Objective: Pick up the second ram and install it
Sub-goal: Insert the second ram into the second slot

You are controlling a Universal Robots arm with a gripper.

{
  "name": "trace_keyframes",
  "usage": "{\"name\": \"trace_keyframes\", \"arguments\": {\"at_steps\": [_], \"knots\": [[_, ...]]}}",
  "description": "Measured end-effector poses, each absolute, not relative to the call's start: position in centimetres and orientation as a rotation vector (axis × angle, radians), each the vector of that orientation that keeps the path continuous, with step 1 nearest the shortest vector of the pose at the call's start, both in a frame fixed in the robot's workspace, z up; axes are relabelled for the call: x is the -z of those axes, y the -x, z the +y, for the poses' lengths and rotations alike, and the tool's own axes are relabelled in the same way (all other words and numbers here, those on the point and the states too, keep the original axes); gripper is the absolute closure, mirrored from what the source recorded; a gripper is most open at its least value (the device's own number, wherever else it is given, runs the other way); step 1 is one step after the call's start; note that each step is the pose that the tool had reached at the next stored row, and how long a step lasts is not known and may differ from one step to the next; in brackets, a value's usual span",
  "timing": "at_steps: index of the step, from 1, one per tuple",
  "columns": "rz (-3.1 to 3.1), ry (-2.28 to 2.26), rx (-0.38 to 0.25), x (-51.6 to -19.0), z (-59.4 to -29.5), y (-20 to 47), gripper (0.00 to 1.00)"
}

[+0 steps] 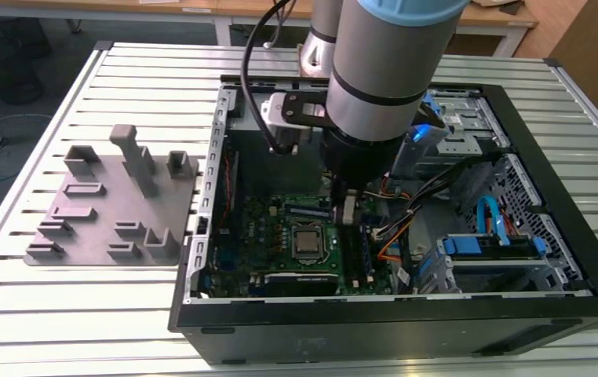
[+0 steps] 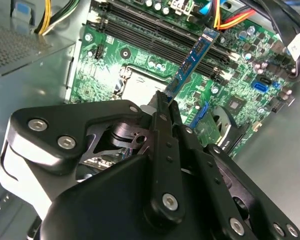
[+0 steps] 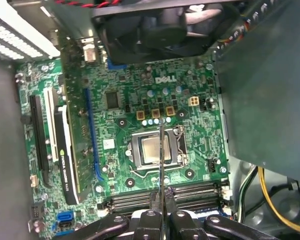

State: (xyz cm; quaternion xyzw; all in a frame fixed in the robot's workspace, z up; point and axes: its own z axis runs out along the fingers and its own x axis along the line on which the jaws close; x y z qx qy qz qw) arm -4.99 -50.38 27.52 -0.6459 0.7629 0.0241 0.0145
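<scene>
Clamped tight on the second ram [image 2: 192,60] with the gripper [image 2: 164,101]; poised above the motherboard's memory slots [image 2: 140,30], seemingly crosswise to those slots along its long axis

The exterior view looks steeply down from well back onto the open black metal computer case [image 1: 383,338]. Both wrist views sit close inside it, behind the black gripper [image 3: 160,197]. The first wrist view faces the case's green circuit board [image 3: 115,100] squarely, the second wrist view obliquely. Both share its silver processor socket [image 3: 152,150].
</scene>
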Motion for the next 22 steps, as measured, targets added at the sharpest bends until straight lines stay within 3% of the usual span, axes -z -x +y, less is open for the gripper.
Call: {"name": "trace_keyframes", "arguments": {"at_steps": [22], "knots": [[2.558,1.764,-0.07,-27.5,-50.38,4.99,0.86]]}}
